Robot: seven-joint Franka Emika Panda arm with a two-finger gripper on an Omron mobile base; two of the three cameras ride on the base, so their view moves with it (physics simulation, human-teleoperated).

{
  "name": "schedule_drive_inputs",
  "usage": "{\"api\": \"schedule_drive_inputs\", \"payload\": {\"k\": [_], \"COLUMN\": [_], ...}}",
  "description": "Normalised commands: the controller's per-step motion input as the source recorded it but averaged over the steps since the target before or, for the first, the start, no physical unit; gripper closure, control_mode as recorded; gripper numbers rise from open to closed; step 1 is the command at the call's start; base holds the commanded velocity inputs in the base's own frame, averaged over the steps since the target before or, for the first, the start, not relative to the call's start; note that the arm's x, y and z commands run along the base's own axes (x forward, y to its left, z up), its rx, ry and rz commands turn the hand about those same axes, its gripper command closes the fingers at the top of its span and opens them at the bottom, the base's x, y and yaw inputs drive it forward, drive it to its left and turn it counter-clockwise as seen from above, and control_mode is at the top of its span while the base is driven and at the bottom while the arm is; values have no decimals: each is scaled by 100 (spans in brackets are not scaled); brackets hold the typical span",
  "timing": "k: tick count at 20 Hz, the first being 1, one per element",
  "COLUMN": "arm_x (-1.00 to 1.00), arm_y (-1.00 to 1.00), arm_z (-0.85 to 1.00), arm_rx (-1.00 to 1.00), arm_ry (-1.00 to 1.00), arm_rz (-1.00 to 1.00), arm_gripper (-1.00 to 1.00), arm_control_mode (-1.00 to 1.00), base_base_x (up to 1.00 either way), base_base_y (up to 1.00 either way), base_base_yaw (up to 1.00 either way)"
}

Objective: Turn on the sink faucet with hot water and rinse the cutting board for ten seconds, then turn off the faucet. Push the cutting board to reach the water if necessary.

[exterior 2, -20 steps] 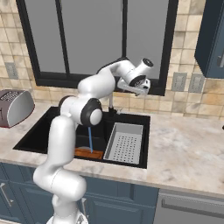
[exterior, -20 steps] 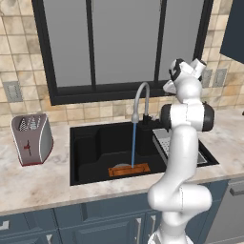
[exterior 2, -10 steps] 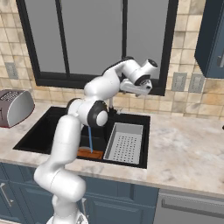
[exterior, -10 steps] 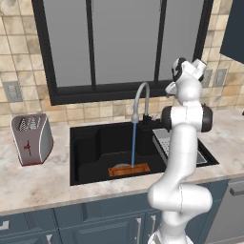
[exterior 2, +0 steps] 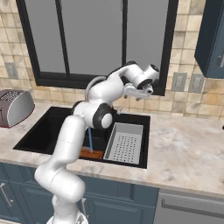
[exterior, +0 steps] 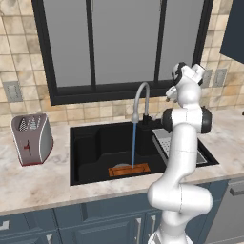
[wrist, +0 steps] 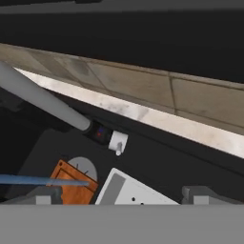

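While water (exterior: 134,144) streams from sink faucet (exterior: 140,97) onto cutting board (exterior: 128,169) in sink (exterior: 90,147), I see gripper (exterior 2: 141,91) raised above, jaws apart, empty.

My arm's shell looks like glossy white plastic. Below me the sink (exterior: 90,147) is matt black, and the cutting board (exterior: 129,169) on its floor reads as orange-brown wood. The sink faucet (exterior: 141,97) is smooth grey metal. The rack (exterior 2: 124,142) is dull grey perforated metal. The counter (exterior: 38,183) looks like polished mottled stone, and the toaster (exterior: 31,138) like brushed metal.
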Motion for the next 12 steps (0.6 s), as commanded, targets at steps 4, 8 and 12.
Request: {"api": "schedule_drive_inputs", "payload": {"k": [4, 8, 12], "arm_x": [8, 4, 9], "arm_y": [2, 19, 19], "arm_z": [-28, -32, -25], "arm_rx": [0, -1, 0], "arm_ry": [0, 0, 0], "arm_rz": [0, 0, 0], "arm_gripper": [-100, -100, -100], "arm_control_mode": [-100, -100, -100], "base_base_x": [0, 0, 0], "base_base_y": [0, 0, 0], "base_base_yaw": [0, 0, 0]}}
